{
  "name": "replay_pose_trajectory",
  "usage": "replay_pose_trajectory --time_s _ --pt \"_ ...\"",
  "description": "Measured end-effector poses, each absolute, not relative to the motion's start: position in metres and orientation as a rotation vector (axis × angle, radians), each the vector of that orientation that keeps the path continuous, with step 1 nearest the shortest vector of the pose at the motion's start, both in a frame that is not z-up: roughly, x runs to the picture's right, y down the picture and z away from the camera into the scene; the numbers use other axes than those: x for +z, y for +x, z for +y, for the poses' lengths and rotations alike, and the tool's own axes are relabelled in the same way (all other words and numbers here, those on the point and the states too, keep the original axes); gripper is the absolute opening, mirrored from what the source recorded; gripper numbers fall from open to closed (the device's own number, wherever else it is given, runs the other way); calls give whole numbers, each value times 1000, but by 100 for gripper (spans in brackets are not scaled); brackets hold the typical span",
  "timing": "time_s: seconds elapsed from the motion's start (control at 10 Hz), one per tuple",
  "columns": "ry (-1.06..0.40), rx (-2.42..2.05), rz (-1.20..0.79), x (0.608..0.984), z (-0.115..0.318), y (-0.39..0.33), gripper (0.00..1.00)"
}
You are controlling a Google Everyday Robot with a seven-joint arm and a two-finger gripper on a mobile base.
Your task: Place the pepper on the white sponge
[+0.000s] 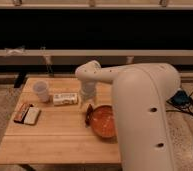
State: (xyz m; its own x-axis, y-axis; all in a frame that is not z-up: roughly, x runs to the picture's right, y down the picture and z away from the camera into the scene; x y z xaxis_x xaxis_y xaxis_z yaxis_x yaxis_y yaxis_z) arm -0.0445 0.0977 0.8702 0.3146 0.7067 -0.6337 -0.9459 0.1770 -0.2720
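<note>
The pepper point(89, 113) is a small dark red shape at the left rim of the orange bowl point(105, 122). My gripper point(87, 102) hangs from the white arm just above it, right of the white labelled box point(65, 98). I cannot tell whether it touches the pepper. The white sponge point(32, 116) lies flat near the table's left edge, beside a reddish-brown pad point(21, 113), well left of the gripper.
A white cup point(41, 91) stands at the back left of the wooden table point(55, 142). The robot's large white body point(145, 120) covers the table's right side. Cables lie on the floor at the right.
</note>
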Motion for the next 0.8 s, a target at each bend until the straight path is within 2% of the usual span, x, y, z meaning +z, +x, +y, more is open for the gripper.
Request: replay_pose_trajectory --time_s 0.8 --pt "-734 1195 452 883 118 -37 65"
